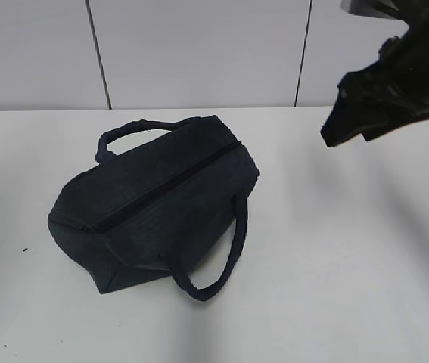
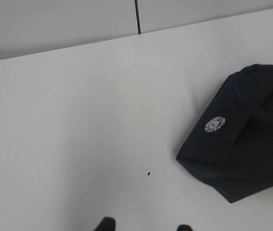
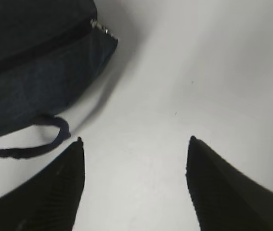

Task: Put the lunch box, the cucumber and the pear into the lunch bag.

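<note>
Nearest the lens, my right hand [image 3: 135,159] fills the bottom of its wrist view, its two dark fingers [image 3: 59,192] standing well apart with nothing but bare white desk [image 3: 184,72] between them. Up and to its left lies the lunch bag [image 1: 157,200], dark navy, slumped on the desk with its zip line running on a slant from near-left to far-right and looking drawn shut; the metal ring pull [image 3: 100,26] sits at the end nearer this hand. My left hand [image 2: 145,226] shows only two fingertips at the frame's lower edge, parted and empty, with the bag's logo end [image 2: 214,124] off to its right. Lunch box, cucumber and pear are nowhere in sight. I judge my right arm better placed for the pull.
</note>
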Available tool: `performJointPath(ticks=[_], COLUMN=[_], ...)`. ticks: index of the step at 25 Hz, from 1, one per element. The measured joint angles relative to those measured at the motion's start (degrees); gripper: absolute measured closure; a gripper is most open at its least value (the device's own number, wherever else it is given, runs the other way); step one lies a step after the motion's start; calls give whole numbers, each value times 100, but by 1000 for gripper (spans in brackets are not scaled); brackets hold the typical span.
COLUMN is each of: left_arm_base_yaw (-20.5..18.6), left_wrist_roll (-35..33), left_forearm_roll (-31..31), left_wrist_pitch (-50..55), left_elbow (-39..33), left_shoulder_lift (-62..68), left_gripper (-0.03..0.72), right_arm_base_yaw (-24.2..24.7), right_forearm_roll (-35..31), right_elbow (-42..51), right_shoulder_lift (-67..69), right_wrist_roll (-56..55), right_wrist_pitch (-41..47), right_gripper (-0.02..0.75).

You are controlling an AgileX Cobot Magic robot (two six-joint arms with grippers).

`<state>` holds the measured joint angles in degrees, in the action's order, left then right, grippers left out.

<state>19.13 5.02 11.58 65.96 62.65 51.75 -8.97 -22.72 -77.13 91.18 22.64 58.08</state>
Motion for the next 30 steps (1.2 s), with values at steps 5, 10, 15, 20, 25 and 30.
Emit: performJointPath(ticks=[5, 10, 15, 20, 25, 30], left_arm_base_yaw=[0, 0, 0, 0, 0, 0], left_wrist_roll=[31, 49, 49, 49, 49, 49], left_forearm_roll=[23, -147, -353, -388, -574, -591], left_wrist_pitch=[376, 520, 327, 165, -208, -236], left_elbow=[-941, -2152, -2892, -3085, -3271, -3271], left_shoulder_lift=[-1427, -3104, -4498, -5081, -5136, -5136], left_gripper=[442, 442, 442, 442, 442, 442], right_arm_base_yaw=[0, 0, 0, 0, 0, 0], right_forearm_roll=[135, 609, 808, 941, 1233, 1750], right_elbow=[1415, 2843, 3793, 4377, 4777, 4833], right_shoulder_lift=[-1273, -2761, -4300, -5783, -7348, -8701], right_wrist_roll=[-261, -468, -520, -540, -562, -977], right_wrist_pitch=[158, 228, 263, 391, 663, 735], right_gripper=[243, 246, 246, 246, 246, 246])
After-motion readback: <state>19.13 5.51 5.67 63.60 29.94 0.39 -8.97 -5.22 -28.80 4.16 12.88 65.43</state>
